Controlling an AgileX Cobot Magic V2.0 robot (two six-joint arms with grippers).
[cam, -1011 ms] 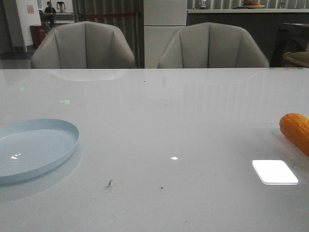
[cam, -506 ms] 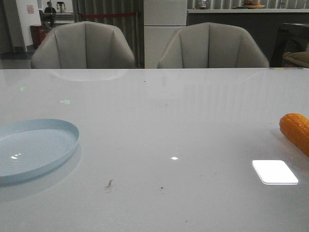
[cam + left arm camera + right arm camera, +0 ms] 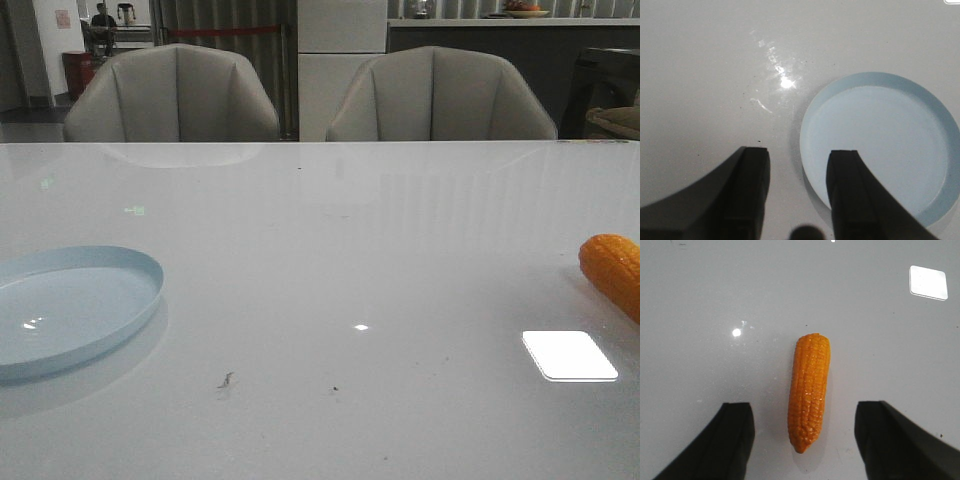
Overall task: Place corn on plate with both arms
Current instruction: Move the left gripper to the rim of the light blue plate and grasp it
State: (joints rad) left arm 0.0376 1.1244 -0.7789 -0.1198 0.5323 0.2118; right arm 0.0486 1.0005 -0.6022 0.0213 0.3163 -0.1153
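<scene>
The orange corn [image 3: 613, 271] lies on the white table at the far right edge of the front view, partly cut off. In the right wrist view the corn [image 3: 809, 390] lies flat on the table, and my right gripper [image 3: 805, 407] hovers above it, open wide, one finger on each side of its pointed end without touching. The pale blue plate [image 3: 70, 305] sits at the table's left. My left gripper [image 3: 799, 152] hangs open and empty over the plate's [image 3: 880, 145] rim, one finger above the plate, the other above bare table. Neither arm shows in the front view.
Two grey chairs [image 3: 175, 95] stand behind the table's far edge. A flat white square plate or card lies on the glossy tabletop near the corn. Small dark specks [image 3: 226, 380] mark the surface near the front.
</scene>
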